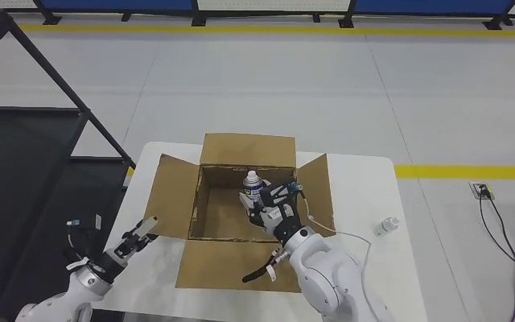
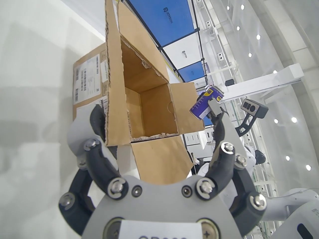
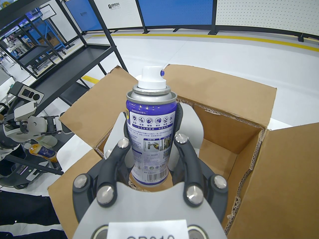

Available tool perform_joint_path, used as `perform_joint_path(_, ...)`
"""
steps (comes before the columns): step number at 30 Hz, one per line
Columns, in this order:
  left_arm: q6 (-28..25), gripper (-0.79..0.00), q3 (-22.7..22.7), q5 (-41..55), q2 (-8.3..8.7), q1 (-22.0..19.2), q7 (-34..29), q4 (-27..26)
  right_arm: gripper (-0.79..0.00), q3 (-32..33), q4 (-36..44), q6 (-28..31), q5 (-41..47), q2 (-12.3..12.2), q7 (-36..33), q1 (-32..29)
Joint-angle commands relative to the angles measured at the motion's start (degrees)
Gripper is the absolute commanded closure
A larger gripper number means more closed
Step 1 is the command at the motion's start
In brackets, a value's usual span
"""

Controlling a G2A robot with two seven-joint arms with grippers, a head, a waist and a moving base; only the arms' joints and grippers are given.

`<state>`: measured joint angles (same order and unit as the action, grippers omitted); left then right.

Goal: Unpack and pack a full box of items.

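1. An open cardboard box [image 1: 241, 153] [image 2: 149, 105] [image 3: 219, 93] stands on the white worktop [image 1: 362, 185] with all four flaps folded outward.
2. The right gripper [image 1: 269, 205] [image 3: 152, 115] [image 2: 214, 110] is closed on a spray can [image 1: 253, 187] [image 3: 149, 130] [image 2: 206, 103], one finger on each side of the can's body.
3. The spray can has a blue label and a white nozzle cap. It is held nozzle-up over the box opening, toward the right-hand wall and the back.
4. The left gripper [image 1: 143, 229] [image 2: 157, 118] sits at the outer edge of the box's left flap, with its fingers [image 2: 98, 123] spread wide and nothing gripped. The flap's edge runs between them, close against one finger; whether it touches cannot be told.
5. A small clear bottle [image 1: 387, 226] with a white cap stands on the worktop to the right of the box, well apart from it.
6. A black metal shelving rack [image 1: 48, 145] [image 3: 62, 58] stands on the floor to the left of the worktop.
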<state>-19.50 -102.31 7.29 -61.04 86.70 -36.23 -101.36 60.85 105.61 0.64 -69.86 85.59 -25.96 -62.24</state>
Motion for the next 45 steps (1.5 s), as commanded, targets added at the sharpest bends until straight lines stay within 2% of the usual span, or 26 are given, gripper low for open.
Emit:
perform_joint_path(1,0.16,-0.785,0.17,-0.38,-0.01,-0.26,0.74,0.07,0.0,-0.06,0.11,-0.23,-0.1,0.03,1.17,-0.24)
perform_joint_path(4,0.11,-0.785,0.24,-0.45,-0.04,-0.25,1.65,0.28,0.0,0.21,0.75,-0.9,1.18,0.2,8.68,-1.5)
perform_joint_path(7,0.17,-0.785,-0.25,0.35,-0.07,-0.01,2.92,1.03,0.0,2.61,2.55,1.1,2.02,-0.12,19.14,-4.87)
perform_joint_path(15,1.85,-0.785,-0.95,2.16,-0.04,-1.36,4.26,2.86,0.0,14.03,6.17,8.85,8.98,-1.23,48.93,-16.3)
perform_joint_path(18,2.44,-0.785,-0.62,1.39,0.03,-1.94,3.86,3.18,0.0,18.47,6.7,10.63,10.97,-1.57,55.18,-19.15)
perform_joint_path(22,2.9,-0.785,-0.39,1.59,0.04,-2.55,4.15,3.71,0.0,24.68,5.67,12.55,12.42,-2.06,60.54,-22.39)
perform_joint_path(26,3.52,-0.785,-0.3,1.68,0.04,-3.03,4.66,3.84,0.0,29.66,1.05,14.76,12.34,-2.5,65.66,-24.7)
perform_joint_path(31,4.3,-0.785,-0.17,1.0,0.09,-3.48,4.89,3.64,0.0,33.71,-7.92,13.65,5.92,-3.01,71.32,-25.57)
perform_joint_path(40,4.93,-0.785,-0.7,1.05,0.12,-3.2,6.0,3.89,0.0,38.12,-23.8,11.6,6.96,-3.66,68.43,-23.61)
perform_joint_path(45,4.71,-0.785,-0.99,1.21,0.13,-2.83,6.2,3.68,0.0,38.3,-24.33,11.5,7.12,-3.71,67.46,-23.44)
